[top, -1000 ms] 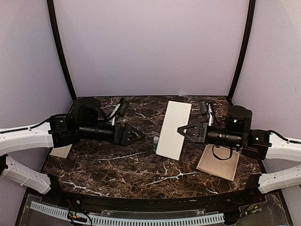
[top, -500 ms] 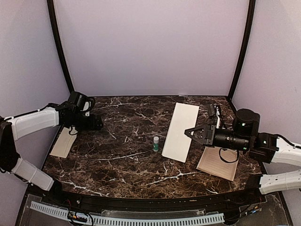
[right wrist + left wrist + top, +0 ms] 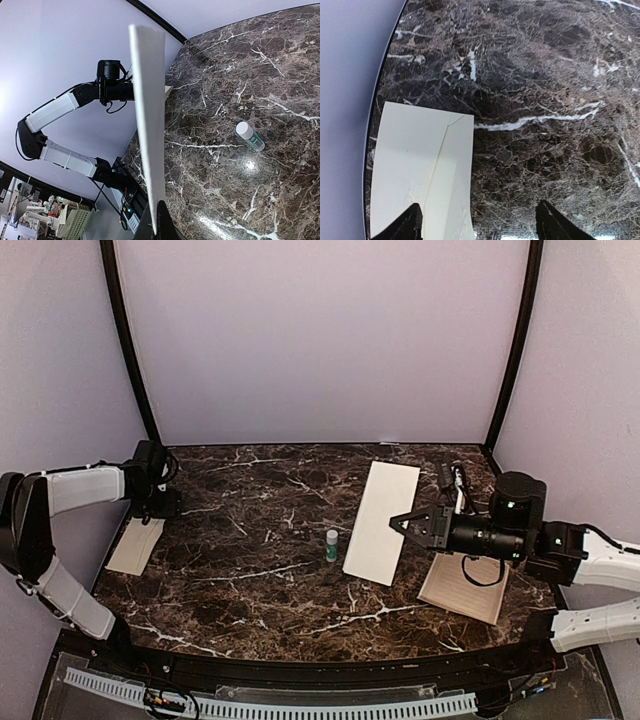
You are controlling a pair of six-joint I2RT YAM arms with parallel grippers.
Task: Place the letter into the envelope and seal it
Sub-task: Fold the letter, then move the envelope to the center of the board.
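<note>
My right gripper point(image 3: 402, 522) is shut on the right long edge of the envelope point(image 3: 380, 523), a long plain cream piece held flat above the table's middle right. In the right wrist view the envelope point(image 3: 147, 125) stands edge-on, rising from the pinched fingertips of the right gripper point(image 3: 161, 222). A smaller cream paper with a slanted fold line, seemingly the letter point(image 3: 133, 547), lies at the table's left edge. My left gripper point(image 3: 163, 508) hangs open just above its far end. In the left wrist view the letter point(image 3: 415, 165) lies under the left finger point(image 3: 410, 225) of the left gripper point(image 3: 482, 225).
A small white-capped green glue stick point(image 3: 331, 545) lies on the dark marble table point(image 3: 260, 580), left of the envelope. It also shows in the right wrist view, glue stick point(image 3: 250, 136). A cream sheet with printed lines point(image 3: 455, 598) lies under my right arm. The table's left rim point(image 3: 372, 130) runs beside the letter.
My left arm has swung from the table's centre out to the far left and now hangs over the cream paper. The right gripper has shifted the envelope slightly right.
</note>
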